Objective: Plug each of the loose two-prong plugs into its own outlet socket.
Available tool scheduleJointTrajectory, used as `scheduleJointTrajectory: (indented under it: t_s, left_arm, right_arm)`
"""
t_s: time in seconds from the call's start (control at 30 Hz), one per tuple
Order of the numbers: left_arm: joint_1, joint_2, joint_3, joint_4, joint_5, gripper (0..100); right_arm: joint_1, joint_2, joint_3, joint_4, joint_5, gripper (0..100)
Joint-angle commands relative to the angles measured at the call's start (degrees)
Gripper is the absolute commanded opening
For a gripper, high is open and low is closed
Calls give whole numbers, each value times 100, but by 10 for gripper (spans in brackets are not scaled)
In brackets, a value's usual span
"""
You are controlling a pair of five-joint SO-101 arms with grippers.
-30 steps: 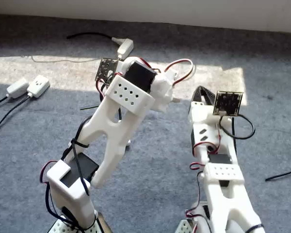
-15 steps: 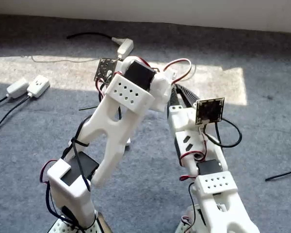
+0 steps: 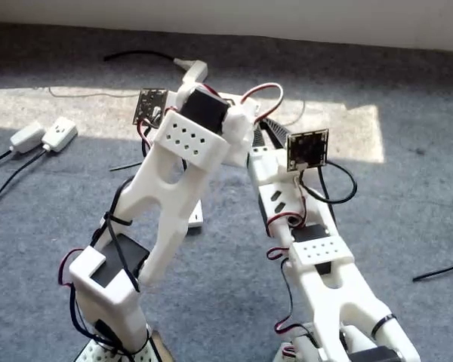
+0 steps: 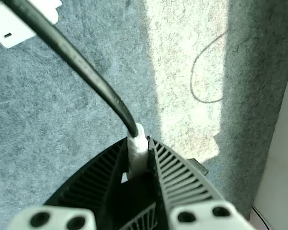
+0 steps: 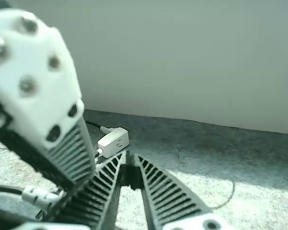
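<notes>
Firmly, left gripper (image 4: 138, 144) pinches a plug (image 4: 137, 155); right gripper (image 5: 129, 163) seemingly closed.

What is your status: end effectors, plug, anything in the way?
Left end effector shut on plug. Right end effector shut, empty. Socket free, apart. Left arm crowds right.

White plug (image 4: 137, 160) clamped in the left gripper (image 4: 138, 143), black cord trailing.
On the grey carpet (image 3: 408, 226), one white socket (image 3: 60, 132) lies just beside a second socket (image 3: 26, 137); a third socket (image 3: 197, 73) lies well apart.
</notes>
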Motion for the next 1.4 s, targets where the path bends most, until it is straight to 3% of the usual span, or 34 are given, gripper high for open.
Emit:
scheduleJointTrajectory:
  t_s: [0.0,0.1,0.4,0.93,1.17,1.37]
  left_arm:
    - [347,-971,-374,18,9,11]
    - [224,-971,-444,-44,9,11]
    - [75,-971,-1613,-70,9,11]
    - [31,-910,-1912,-9,-18,11]
    - [13,-558,-1103,-211,-18,11]
    - [-382,145,-778,-651,-18,11]
  right_arm:
    - [-101,462,22,4,-9,8]
    - [-101,470,4,75,-9,8]
    - [-66,1138,-1262,1824,0,8]
    - [224,1077,-1341,2009,-35,8]
    - [734,-549,-954,2018,-624,8]
    - [1385,-2167,-497,2651,-651,8]
